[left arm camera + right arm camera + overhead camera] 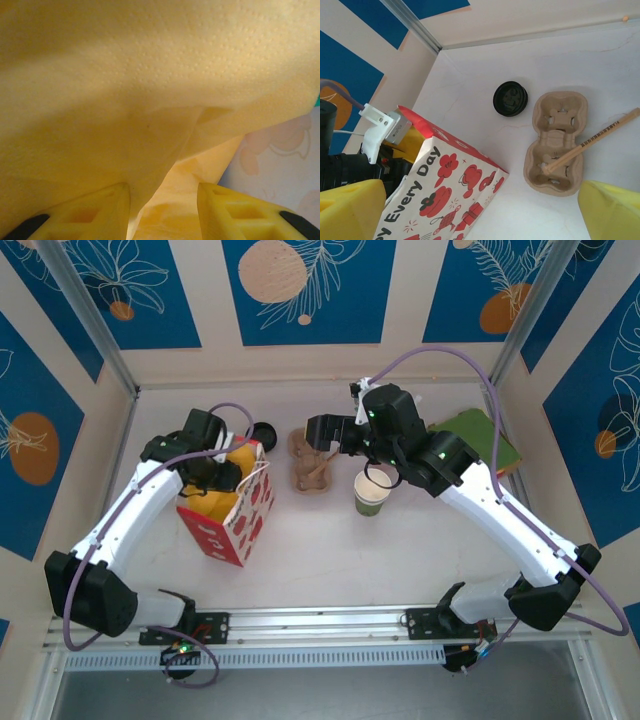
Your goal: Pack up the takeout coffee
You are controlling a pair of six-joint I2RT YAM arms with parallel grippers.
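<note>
One lidless green paper cup [372,492] stands mid-frame outside the red-printed paper bag [240,522], unpacked; right gripper [480,207] gapes empty; left gripper [162,200] cannot be judged.

Bag [228,525] L of tray [300,478] (cup [371,502] R)

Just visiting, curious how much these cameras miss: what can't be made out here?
Top view: the inside of the bag, under the left arm and yellow paper.
Left wrist view: that paper, close to the lens, hides the contents; whether the left tool grips it is unclear.
Right wrist view: the wooden stick's print is too small; the bag's lettering is cut by the bottom edge.
</note>
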